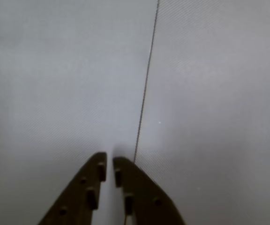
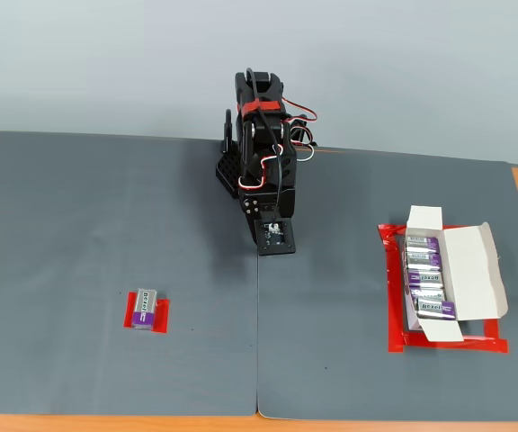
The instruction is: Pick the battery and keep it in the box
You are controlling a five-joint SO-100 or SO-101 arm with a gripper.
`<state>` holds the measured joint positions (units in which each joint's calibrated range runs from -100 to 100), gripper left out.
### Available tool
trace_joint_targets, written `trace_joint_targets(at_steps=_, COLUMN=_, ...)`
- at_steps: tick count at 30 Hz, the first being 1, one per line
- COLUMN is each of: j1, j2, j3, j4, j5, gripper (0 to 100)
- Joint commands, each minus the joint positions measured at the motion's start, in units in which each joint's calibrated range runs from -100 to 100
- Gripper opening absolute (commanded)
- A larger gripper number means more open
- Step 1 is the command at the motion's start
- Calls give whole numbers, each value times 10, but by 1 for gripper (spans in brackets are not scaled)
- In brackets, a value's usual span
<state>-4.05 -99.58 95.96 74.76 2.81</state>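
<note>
The silver-grey block battery with a purple band [image 2: 143,308] lies on a red tape patch [image 2: 156,319] near left in the fixed view, seemingly a marked pickup spot. The white cardboard box [image 2: 475,270], right, already holds 5. The dark two-finger gripper [image 1: 109,168] is nearly closed and empty, folded back far centre.

The fixed view looks down from the front, high and far, facing the arm [image 2: 261,153] across the counter [image 2: 106,225], while the wrist view looks close along the jaws (both share the mat seam [image 1: 146,84]).
</note>
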Motion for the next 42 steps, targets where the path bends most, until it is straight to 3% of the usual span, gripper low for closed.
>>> trace_joint_targets(at_steps=1, j1=1, j2=9, j3=-37, j4=2, j5=3, gripper=2)
trace_joint_targets(at_steps=9, j1=-1, j2=48, j3=-55, j4=-11, j5=2, gripper=2)
trace_joint_targets(at_steps=21, j1=7, j2=345, j3=-254, j4=-102, j5=2, gripper=2)
trace_joint_targets(at_steps=30, j1=131, j2=471, j3=-377, j4=-144, j5=4, gripper=2)
trace_joint_targets(at_steps=42, j1=232, j2=638, j3=-536, j4=-168, j5=87, gripper=2)
